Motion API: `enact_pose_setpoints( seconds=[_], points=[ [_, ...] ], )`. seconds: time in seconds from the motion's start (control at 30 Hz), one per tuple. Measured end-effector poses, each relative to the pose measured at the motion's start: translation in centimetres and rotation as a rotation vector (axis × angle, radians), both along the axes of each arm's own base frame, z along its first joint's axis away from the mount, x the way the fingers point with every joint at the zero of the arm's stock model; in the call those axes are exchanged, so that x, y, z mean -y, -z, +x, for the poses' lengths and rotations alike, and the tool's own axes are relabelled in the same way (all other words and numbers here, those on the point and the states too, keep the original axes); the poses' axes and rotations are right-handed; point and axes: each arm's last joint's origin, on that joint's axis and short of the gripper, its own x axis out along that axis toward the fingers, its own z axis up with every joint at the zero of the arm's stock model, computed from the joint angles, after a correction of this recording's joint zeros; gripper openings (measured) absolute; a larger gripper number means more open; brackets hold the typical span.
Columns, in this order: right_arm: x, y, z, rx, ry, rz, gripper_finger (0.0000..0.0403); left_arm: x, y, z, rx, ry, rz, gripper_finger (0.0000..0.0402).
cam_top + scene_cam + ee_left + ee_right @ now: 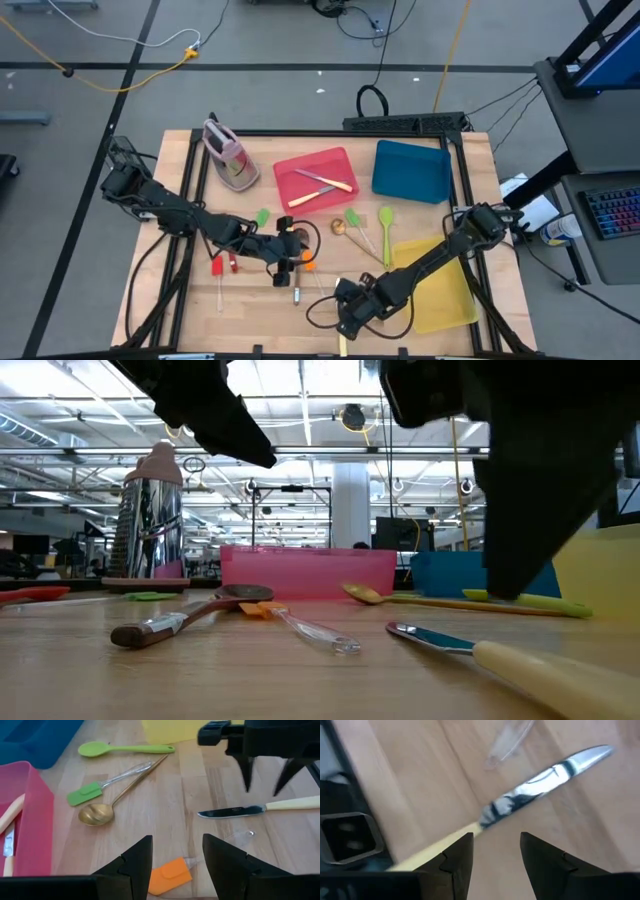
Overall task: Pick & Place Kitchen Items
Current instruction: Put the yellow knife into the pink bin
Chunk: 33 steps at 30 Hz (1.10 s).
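Right up front near the tabletop (190, 170) edge lies a cream-handled knife (540, 780), and the right gripper (492, 852) hangs just over it with its fingers apart and nothing between them, lined up around where blade meets handle. Looks to me like it's setting up to grab that one next.

Over toward the middle, the left gripper (175, 857) is also spread wide and empty, hovering above an orange-headed spatula (170, 876) with a clear handle. Same deal I'd guess, each arm parked over its own target.

Past those, loose on the wood: a gold spoon (97, 813), a small green spatula (86, 796) and a long green spoon (125, 748), all bunched together between the trays. A couple of red pieces (222, 266) lie off to the left.

Containers: the red tray (285, 165) holds two cream-handled knives (322, 187). The blue tray (410, 170) and the yellow tray (450, 295) look empty, though the right arm covers part of the yellow one. The pink-grey stand (228, 155) is at the back left.
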Motion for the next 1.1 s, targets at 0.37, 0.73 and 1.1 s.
enact_pose_setpoints(
  seconds=[0.37, 0.73, 1.1],
  points=[
    [0.7, 1.6, 1.6, 0.115, -0.263, -0.183, 0.0155, 0.0, 0.2, -0.1, -0.022, -0.017, -0.014, 0.0179],
    [1.8, 1.5, 2.4, 0.184, -0.511, -0.384, 0.0155, 0.0, 0.4, -0.3, -0.045, -0.033, -0.027, 0.0179],
    [4.3, 3.2, 1.9, 0.075, -0.557, -0.378, 0.0155, 0.5, 0.4, -0.5, -0.045, -0.016, -0.027, 0.0179]
  ],
)
